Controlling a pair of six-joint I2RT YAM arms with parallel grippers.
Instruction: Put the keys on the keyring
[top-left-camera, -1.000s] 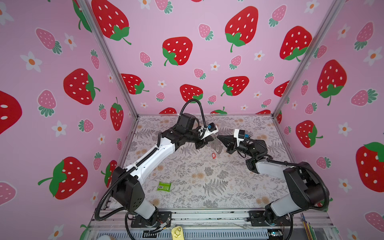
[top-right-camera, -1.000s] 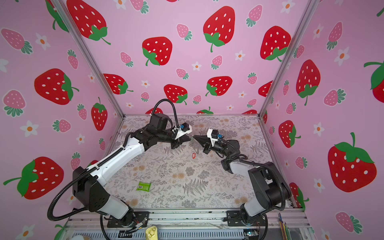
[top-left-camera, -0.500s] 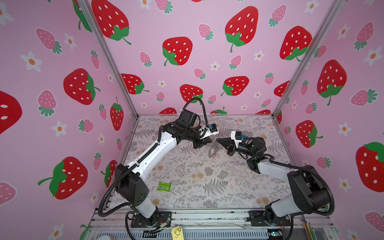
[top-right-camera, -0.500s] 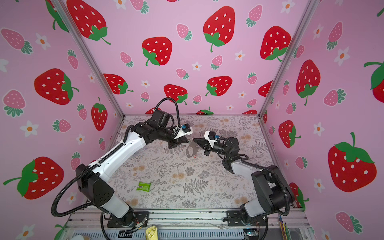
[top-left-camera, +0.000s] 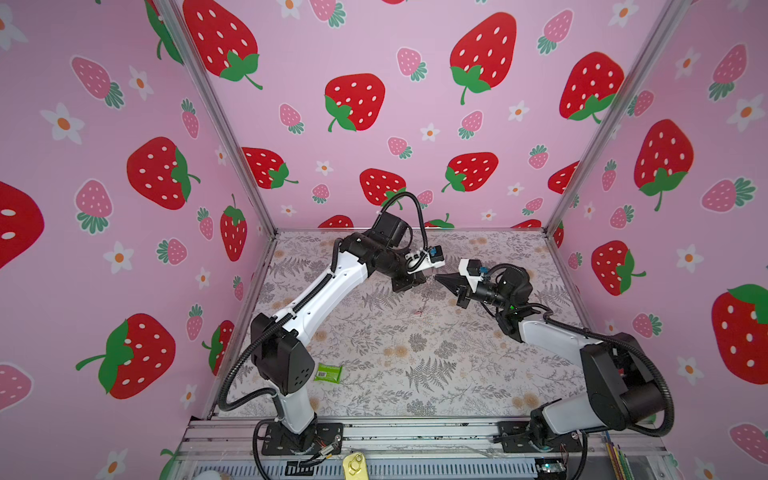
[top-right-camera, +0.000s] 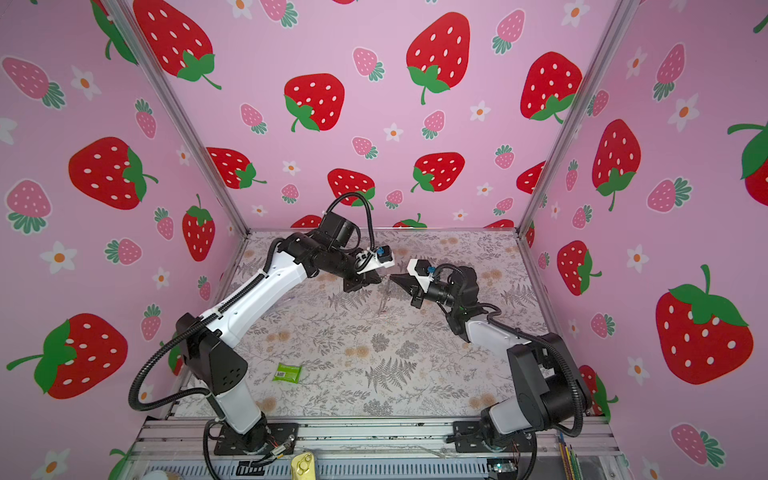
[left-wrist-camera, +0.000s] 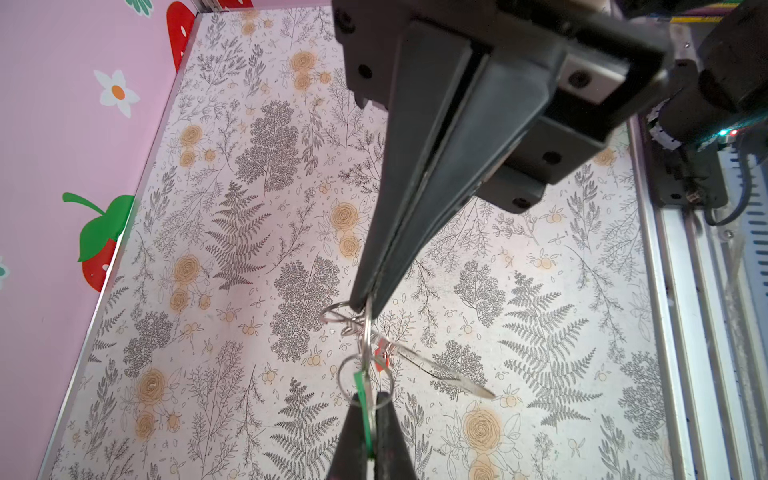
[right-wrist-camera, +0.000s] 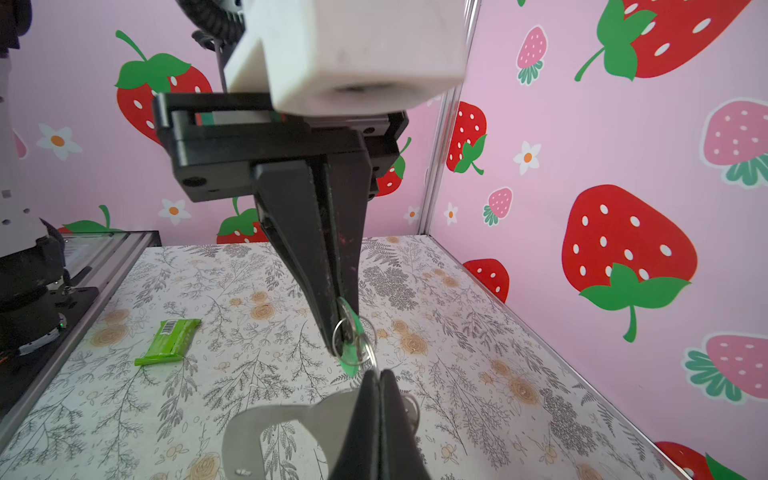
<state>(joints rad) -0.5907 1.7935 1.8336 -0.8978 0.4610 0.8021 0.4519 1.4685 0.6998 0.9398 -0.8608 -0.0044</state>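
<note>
Green packet with a white barcode label lies flat on the floral mat at the near left, well apart from both arms. Farther in, about mid-table, the two grippers meet tip to tip above the mat. The left gripper has its fingers pressed together on the green key, and the tag and its small metal ring poke out past the tips. The right gripper is pinched tight on a silver ring of the keyring, whose silver metal piece hangs down from there. The rings overlap, and whether they are linked cannot be told. A red-orange key shows just beyond them, either lying on the mat or hanging, I cannot tell which. Behind everything stands the strawberry-print far wall.
</note>
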